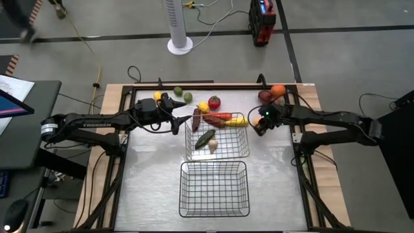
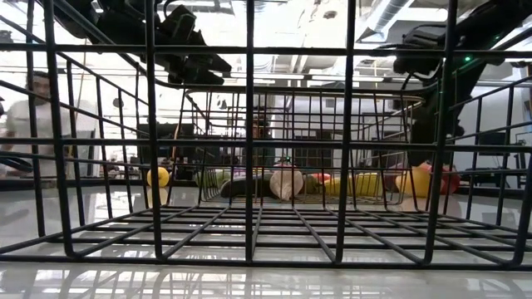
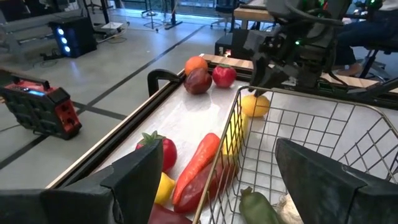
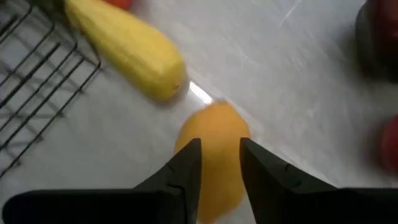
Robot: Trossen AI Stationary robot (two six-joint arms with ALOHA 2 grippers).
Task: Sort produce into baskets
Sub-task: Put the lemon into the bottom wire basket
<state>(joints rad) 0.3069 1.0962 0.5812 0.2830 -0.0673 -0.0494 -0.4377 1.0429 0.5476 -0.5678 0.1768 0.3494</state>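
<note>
Dark right fingers [image 4: 186, 168]: seen partly open above a yellow lemon [image 4: 214, 149], which lies between the two tips on the tabletop [image 4: 298, 81].
Right gripper [image 1: 260, 123]: held just beside the right edge of the far basket [image 1: 217, 137], near the corn [image 4: 127, 46].
Left fingers [image 3: 134, 180]: spread wide, with nothing held between them.
Left gripper [image 1: 177, 116]: hovered at the far basket's left far corner, above the tabletop.
Far basket contents: a cucumber [image 1: 206, 138] and a garlic [image 1: 213, 146] are seen inside.
Produce behind the far basket: a red pepper [image 3: 198, 162], a tomato [image 1: 214, 101] and a lime [image 1: 187, 97] are laid on the tabletop.
Far right corner: an orange [image 1: 278, 90] and an apple [image 3: 224, 75] are grouped together.
Near basket [image 1: 214, 189]: set in front of the far one.
</note>
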